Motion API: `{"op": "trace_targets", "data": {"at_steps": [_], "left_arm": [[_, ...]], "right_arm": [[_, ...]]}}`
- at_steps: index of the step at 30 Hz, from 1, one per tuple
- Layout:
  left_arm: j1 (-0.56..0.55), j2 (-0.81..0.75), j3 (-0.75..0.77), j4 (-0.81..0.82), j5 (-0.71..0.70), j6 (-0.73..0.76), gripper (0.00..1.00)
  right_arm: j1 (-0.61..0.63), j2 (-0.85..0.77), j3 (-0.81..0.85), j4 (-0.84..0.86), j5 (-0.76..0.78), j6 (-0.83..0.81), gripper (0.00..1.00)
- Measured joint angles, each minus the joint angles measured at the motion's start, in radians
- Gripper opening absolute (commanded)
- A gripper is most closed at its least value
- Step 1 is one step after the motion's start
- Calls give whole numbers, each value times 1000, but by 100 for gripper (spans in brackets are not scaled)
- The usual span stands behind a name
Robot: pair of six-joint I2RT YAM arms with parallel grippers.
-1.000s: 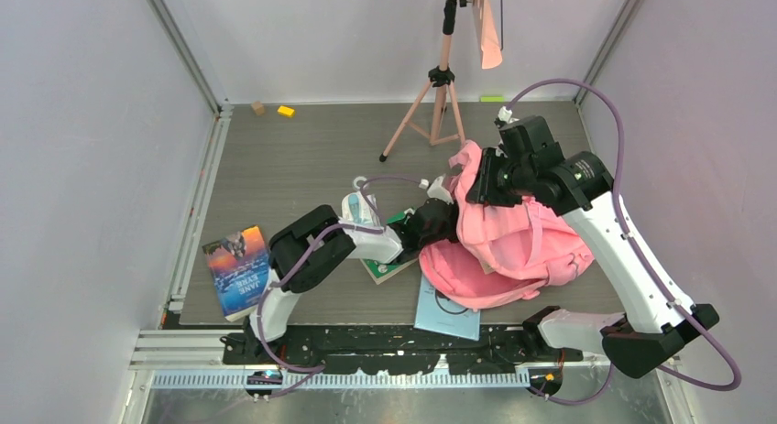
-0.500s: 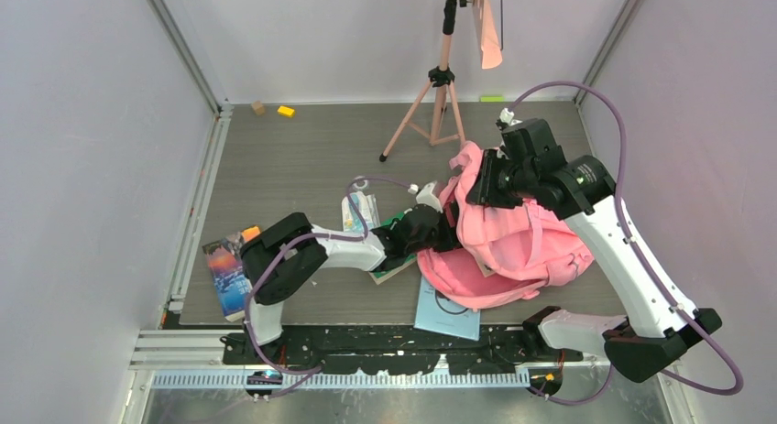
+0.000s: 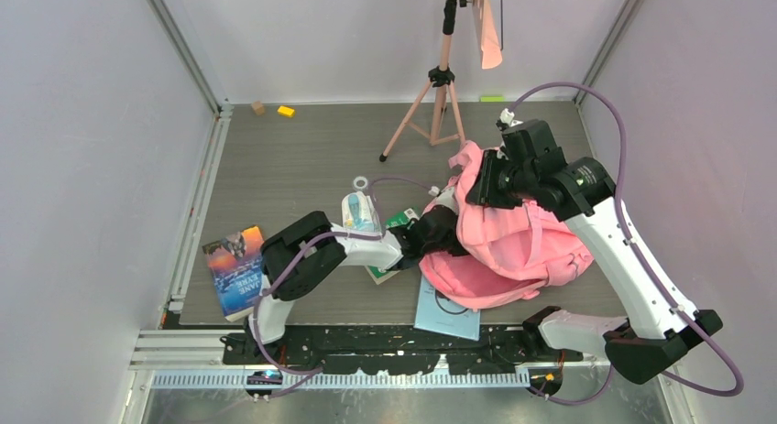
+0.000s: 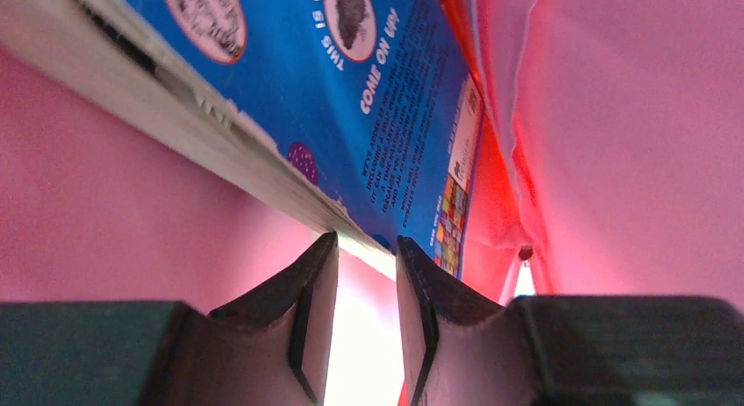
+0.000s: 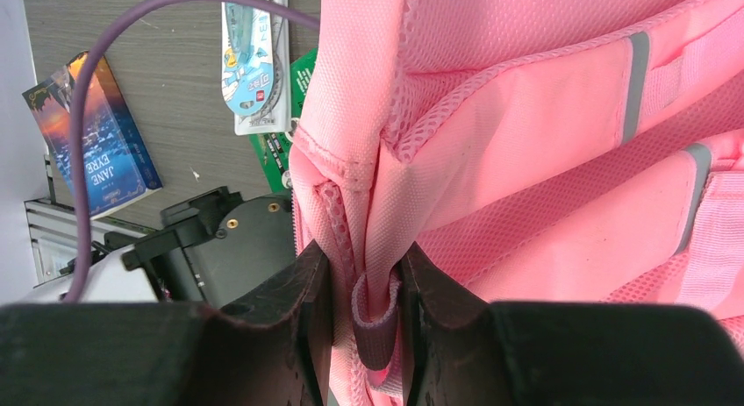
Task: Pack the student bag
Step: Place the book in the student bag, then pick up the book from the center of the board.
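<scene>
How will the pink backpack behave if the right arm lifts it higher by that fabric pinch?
Likely floppy: the student bag already sags and folds below the right hand, which pinches only a gathered seam. It may swing or droop shut, since nothing stiff shows in the fabric. The blue book inside could shift.

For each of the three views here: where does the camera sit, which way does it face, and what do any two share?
Top external: above and behind, looking down at both arms and the student bag.
Left wrist: inside the bag's pink fabric, facing a blue book beyond the left gripper.
Right wrist: faces down; right gripper pinches bag fabric.
Shared: top and right wrist both show the Jane Eyre book.
</scene>
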Motion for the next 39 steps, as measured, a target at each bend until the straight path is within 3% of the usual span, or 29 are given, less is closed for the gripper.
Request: {"op": "trace_targets", "data": {"at_steps": [12,15,19,24,29,39], "left_arm": [[-27,183,253,10,54,68,33],[-27,183,253,6,53,92,42],[-26,166,227,1,41,136,66],[-23,18,80,-21,-8,244,85],[-23,-203,-57,-83,-69,358,96],[51,-514,-220,-400,-136,604,99]], "right_arm": [[0,-10,-3,8,13,0,0],[0,-16,-6,8,18,0,1],[0,-21,-14,19,29,2,0],[0,-43,-19,24,50,3,0],[0,-50,-26,34,75,3,0],[10,-80,-91,90,104,15,0]]}}
